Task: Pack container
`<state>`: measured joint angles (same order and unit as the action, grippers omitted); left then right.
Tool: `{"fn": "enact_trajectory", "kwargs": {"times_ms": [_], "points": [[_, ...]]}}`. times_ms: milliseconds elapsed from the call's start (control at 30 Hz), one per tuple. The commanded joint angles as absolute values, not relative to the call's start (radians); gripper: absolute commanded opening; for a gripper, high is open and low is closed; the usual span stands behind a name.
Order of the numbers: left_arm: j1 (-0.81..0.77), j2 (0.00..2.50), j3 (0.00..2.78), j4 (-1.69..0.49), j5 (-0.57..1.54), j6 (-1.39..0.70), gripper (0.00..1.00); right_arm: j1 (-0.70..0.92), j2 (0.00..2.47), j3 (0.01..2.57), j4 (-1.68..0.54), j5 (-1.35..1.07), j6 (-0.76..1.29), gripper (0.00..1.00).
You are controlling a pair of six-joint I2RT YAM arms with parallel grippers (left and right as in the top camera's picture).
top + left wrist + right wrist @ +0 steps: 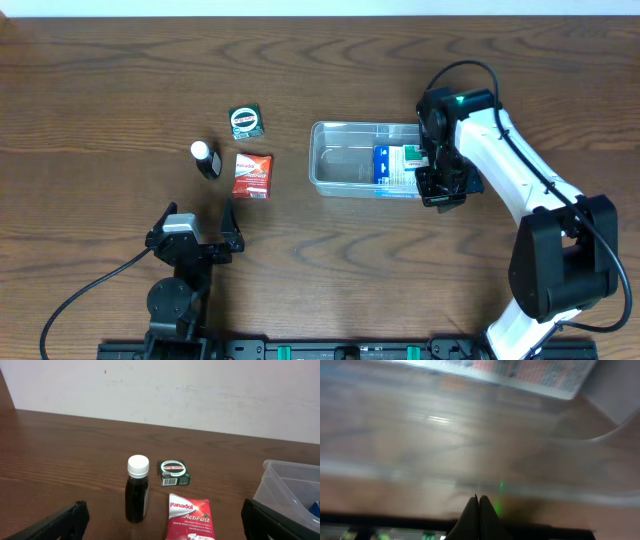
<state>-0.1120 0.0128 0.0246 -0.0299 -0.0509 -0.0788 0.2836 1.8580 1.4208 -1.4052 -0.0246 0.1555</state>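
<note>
Right gripper (479,508) fingertips sit closest to the right wrist lens, pressed together with no gap and nothing seen between them. Beyond them that view is blurred: a clear plastic wall and brown wood can be made out, little more. From overhead, the right gripper (441,187) is at the right end of the container (330,127), by its near corner; whether it touches the rim cannot be told. The container lies flat on the table (100,80) and extends from this gripper toward the left arm. Inside, in the end nearest the right gripper, lies a blue and white box (396,165); the other end shows bare bottom. The left gripper (197,228) is well apart from the container, with its jaws spread wide and holding nothing. Just ahead of the left gripper lies a red packet (253,175), flat on the table. Ahead and slightly left of it stands a dark bottle (205,160) with a white cap, upright. Farther ahead, behind the packet, rests a small green box (246,121). In the left wrist view the container's corner (285,480) shows at the right edge.
</note>
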Motion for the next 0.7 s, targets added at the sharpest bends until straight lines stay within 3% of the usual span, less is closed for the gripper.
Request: {"fn": "enact_trajectory", "kwargs": {"times_ms": [0,267,333,533,633,667], "points": [[-0.108,0.004,0.004,-0.067,-0.055,-0.084,0.98,0.275,1.846,1.514,-1.431,-0.109,0.096,0.01],[-0.108,0.004,0.004,-0.067,-0.055,-0.084,0.98,0.226,1.79,1.722,-1.43,-0.06,0.096,0.03],[-0.108,0.004,0.004,-0.067,-0.055,-0.084,0.98,0.184,1.784,1.765,-1.419,-0.023,0.096,0.1],[-0.108,0.004,0.004,-0.067,-0.055,-0.084,0.98,-0.032,1.784,1.855,-1.413,0.001,0.096,0.11],[-0.108,0.004,0.004,-0.067,-0.055,-0.084,0.98,-0.155,1.785,1.856,-1.386,0.004,0.067,0.2],[-0.108,0.004,0.004,-0.067,-0.055,-0.084,0.98,-0.199,1.786,1.855,-1.375,0.004,0.052,0.28]]}}
